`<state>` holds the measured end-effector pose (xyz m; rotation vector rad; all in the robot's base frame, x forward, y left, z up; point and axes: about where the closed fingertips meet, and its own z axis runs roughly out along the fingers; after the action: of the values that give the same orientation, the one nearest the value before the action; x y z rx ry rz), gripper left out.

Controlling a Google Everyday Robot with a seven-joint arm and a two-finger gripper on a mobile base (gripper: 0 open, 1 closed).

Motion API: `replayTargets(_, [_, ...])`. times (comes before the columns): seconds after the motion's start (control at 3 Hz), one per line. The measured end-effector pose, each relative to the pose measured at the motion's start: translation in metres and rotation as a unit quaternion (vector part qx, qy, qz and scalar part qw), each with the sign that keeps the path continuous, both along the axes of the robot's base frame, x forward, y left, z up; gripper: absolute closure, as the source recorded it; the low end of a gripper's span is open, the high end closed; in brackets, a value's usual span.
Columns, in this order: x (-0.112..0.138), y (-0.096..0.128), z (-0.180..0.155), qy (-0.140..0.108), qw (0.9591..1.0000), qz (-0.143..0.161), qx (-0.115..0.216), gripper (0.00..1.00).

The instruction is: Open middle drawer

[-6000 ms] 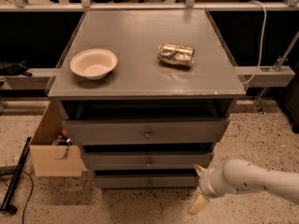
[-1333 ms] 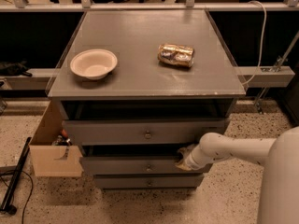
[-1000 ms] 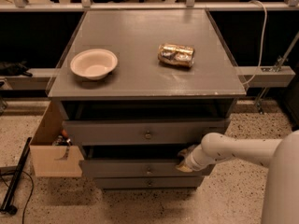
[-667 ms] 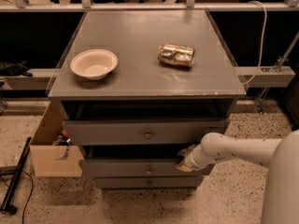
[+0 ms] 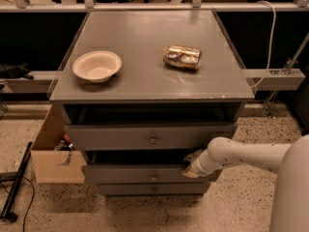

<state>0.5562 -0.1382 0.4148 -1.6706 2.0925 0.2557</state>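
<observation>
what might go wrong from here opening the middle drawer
1. The gripper sits at the right end of the middle drawer, away from its knob; pulling off-centre may skew and jam the drawer.
2. The top drawer front lies just above the gripper, so the arm could knock it if it rises.

The robot's arm [image 5: 246, 154] was white, smooth and round, like a fat pipe. At the edge of the view it joined a big white rounded part [image 5: 292, 192]. A thin line ran around the arm near its end. The gripper [image 5: 189, 166] was small, pale yellow and grey. It was at the right end of the middle drawer [image 5: 140, 174].
</observation>
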Motion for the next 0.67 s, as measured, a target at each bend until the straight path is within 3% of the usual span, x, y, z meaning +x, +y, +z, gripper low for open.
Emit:
replayTargets(0.33, [0.0,0.0,0.0,0.0,1.0,0.0,0.0,0.54])
replayTargets(0.67, [-0.012,0.0,-0.002,0.004,0.9999,0.009,0.004,0.77])
